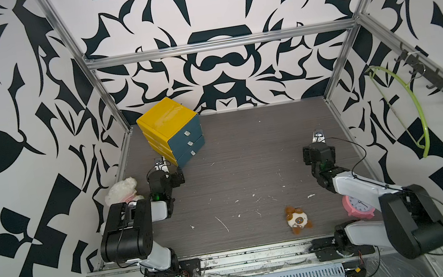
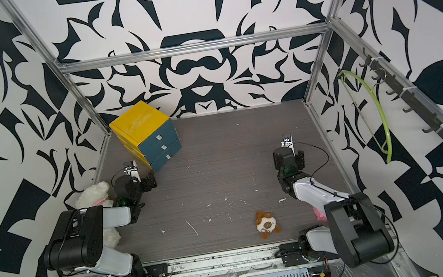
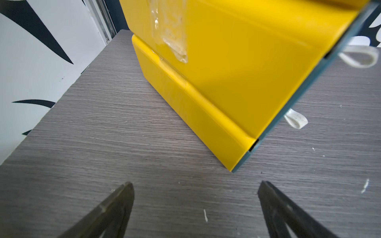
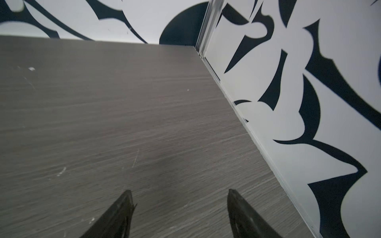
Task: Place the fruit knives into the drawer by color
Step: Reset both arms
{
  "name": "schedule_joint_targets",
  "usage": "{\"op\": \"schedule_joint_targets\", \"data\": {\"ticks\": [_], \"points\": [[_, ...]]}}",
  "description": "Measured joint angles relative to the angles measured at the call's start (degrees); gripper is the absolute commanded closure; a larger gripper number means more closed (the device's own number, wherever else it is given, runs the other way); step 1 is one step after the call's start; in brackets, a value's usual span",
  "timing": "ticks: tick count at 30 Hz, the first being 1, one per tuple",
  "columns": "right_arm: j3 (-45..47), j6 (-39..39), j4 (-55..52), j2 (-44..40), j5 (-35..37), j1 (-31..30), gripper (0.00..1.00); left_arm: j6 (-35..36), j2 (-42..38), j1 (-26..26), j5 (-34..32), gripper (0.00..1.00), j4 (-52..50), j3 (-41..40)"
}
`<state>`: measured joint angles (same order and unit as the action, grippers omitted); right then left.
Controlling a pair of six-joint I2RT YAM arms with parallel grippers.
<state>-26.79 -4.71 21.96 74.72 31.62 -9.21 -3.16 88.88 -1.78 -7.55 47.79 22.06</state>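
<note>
No fruit knives show in any view. The drawer unit (image 1: 169, 123) (image 2: 141, 124) is a yellow box with three teal drawer fronts, all shut, at the back left of the table. My left gripper (image 1: 160, 164) (image 2: 129, 168) sits just in front of its near corner. In the left wrist view the yellow side of the drawer unit (image 3: 226, 72) fills the upper right of the frame, and the left gripper (image 3: 195, 183) is open over bare table. My right gripper (image 1: 318, 136) (image 2: 286, 139) hovers near the right wall. It is open too (image 4: 179, 190), with nothing between its fingers.
A white plush (image 1: 122, 189) lies by the left arm. A brown-and-white plush toy (image 1: 297, 218) lies at the front, with a pink alarm clock (image 1: 357, 208) behind the right arm. A green hanger (image 1: 406, 105) hangs on the right wall. White pull tabs (image 3: 358, 56) stick out of the drawer fronts.
</note>
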Motion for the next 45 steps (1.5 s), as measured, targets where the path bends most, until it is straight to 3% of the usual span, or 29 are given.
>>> {"op": "schedule_joint_targets", "data": {"ticks": [13, 15, 18, 45], "points": [[1.9, 0.09, 14.58, 13.03, -6.16, 4.61, 0.31, 0.0, 0.0, 0.0, 0.04, 0.01, -0.04, 0.0], [2.58, 0.55, 17.22, 13.16, -7.76, 4.59, 0.0, 0.0, 0.0, 0.0, 0.04, 0.01, -0.04, 0.0], [6.67, 1.92, 25.44, 14.34, -9.35, 4.2, 0.0, 0.0, 0.0, 0.0, 0.07, 0.01, -0.02, 0.0], [7.13, 3.41, 27.19, 15.45, -11.3, 3.76, 0.0, 0.0, 0.0, 0.0, 0.04, 0.01, 0.76, 0.0]]}}
